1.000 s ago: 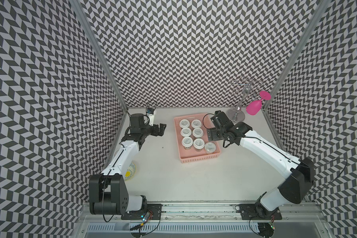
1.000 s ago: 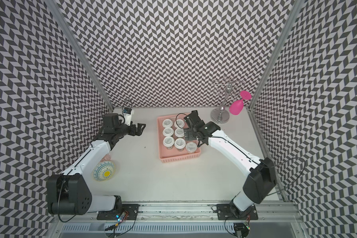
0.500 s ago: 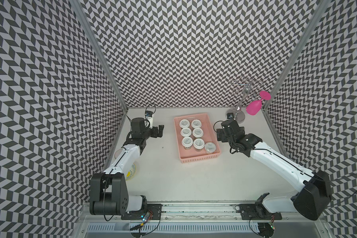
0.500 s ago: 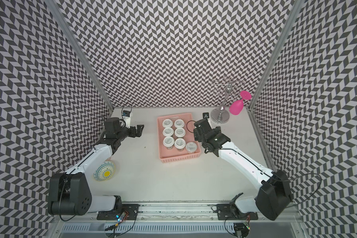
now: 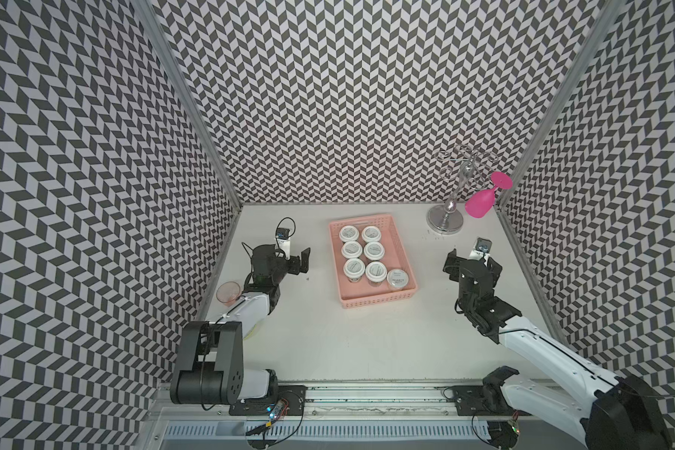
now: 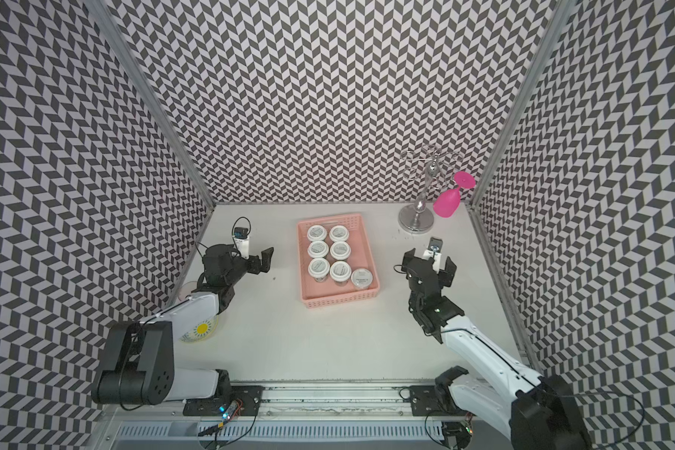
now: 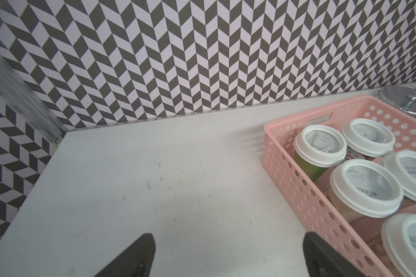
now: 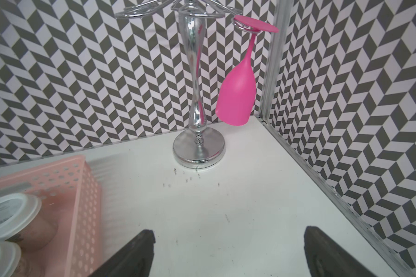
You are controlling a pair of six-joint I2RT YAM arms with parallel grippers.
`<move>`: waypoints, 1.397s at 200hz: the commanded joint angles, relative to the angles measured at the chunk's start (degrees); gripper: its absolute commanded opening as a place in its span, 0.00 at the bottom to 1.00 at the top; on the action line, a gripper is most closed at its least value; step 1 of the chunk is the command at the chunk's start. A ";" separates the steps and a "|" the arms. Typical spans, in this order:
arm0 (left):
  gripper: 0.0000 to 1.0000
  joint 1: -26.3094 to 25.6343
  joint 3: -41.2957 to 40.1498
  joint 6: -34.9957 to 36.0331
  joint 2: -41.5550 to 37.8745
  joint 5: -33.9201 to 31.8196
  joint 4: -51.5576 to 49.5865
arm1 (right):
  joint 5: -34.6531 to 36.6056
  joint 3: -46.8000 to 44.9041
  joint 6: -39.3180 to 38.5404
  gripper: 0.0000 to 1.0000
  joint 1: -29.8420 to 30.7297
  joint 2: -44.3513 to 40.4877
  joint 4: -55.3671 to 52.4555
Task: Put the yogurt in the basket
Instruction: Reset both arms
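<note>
Right pincer [image 8: 228, 232] backed off basket [image 5: 375, 302], yogurt [image 5: 374, 251] all inside, prob done; it & left pincer [image 7: 228, 237] apart, empty, flanking basket; nxt park.

Three walls close in the scene: a back wall [image 5: 367, 97], a left wall [image 5: 75, 195] and a right wall [image 5: 620, 195], all covered in a black-and-white chevron pattern. Aluminium posts [image 5: 190, 105] mark the far corners. The white table [image 5: 347, 343] carries faint scuff marks under even, soft light. A metal rail [image 5: 367, 393] runs along its near edge.
</note>
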 commanded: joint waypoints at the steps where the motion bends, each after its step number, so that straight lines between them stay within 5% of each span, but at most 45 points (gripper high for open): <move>1: 1.00 0.43 -1.30 -0.03 0.87 -0.19 8.18 | -3.57 -1.34 0.02 0.99 -2.10 -0.64 8.47; 96: 1.00 0.36 -5.57 1.05 6.71 -0.37 19.11 | -4.09 -8.35 -2.96 1.00 -5.39 5.18 18.72; 216: 1.00 0.68 -15.25 -3.87 7.98 -12.04 37.06 | -1.76 -13.70 -6.37 1.00 -7.12 16.20 40.92; 236: 1.00 0.68 -18.57 -4.25 9.62 -13.65 45.10 | -3.23 -14.78 -7.11 0.99 -8.05 17.82 45.06; 279: 1.00 0.69 -17.94 -4.36 9.32 -13.78 43.26 | -9.62 -15.00 -7.88 0.99 -10.92 17.99 46.73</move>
